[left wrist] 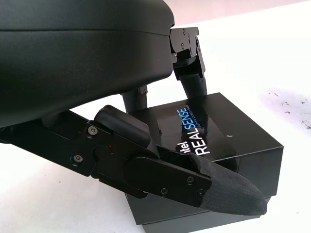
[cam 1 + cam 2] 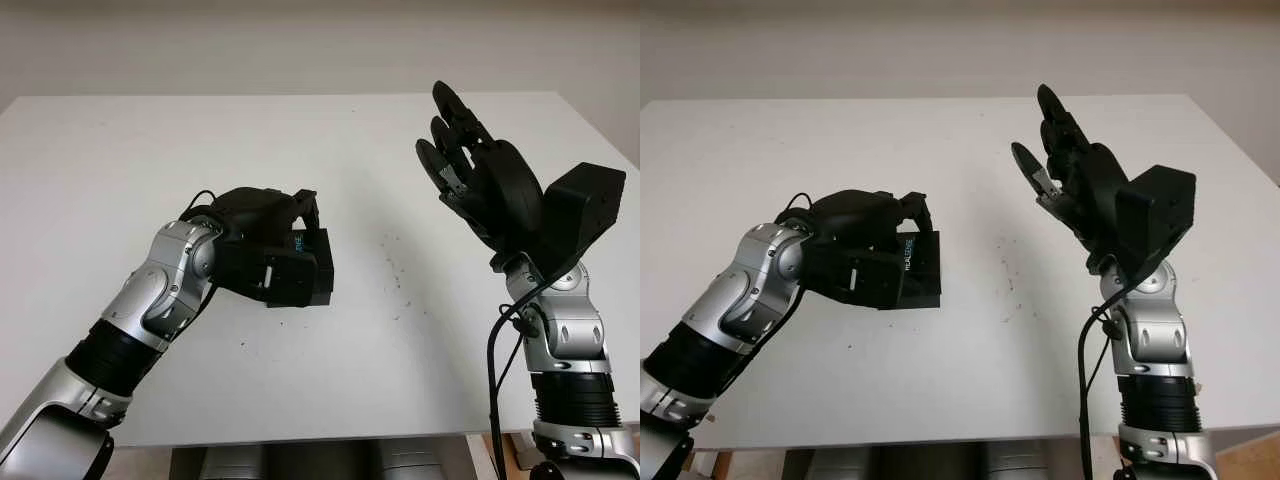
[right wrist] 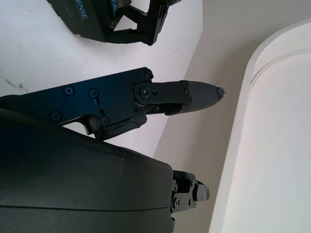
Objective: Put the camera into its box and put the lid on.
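Risk sits mostly in how my left robot hand lets go of the box. That hand is clamped on the black box with its lid already on; in the left wrist view one padded finger lies across the printed lid while the other fingers reach down behind the box's far side. The box is on the white counter, toward the middle and a little to my left of centre, well away from every edge. I cannot see the camera itself, so I judge it to be inside, but I cannot confirm that.

If I lift this hand without first loosening the fingers fully, the pad pressing on the lid could drag it up or skew it, and the closure would be undone. If the lid is not seated evenly, which I cannot tell from here, pressure from the finger on one side could tip it. Sliding the hand sideways could also push the whole box across the smooth counter.

My right robot hand is raised above the counter's right side, released and holding nothing. Swinging it down carelessly could knock the box.
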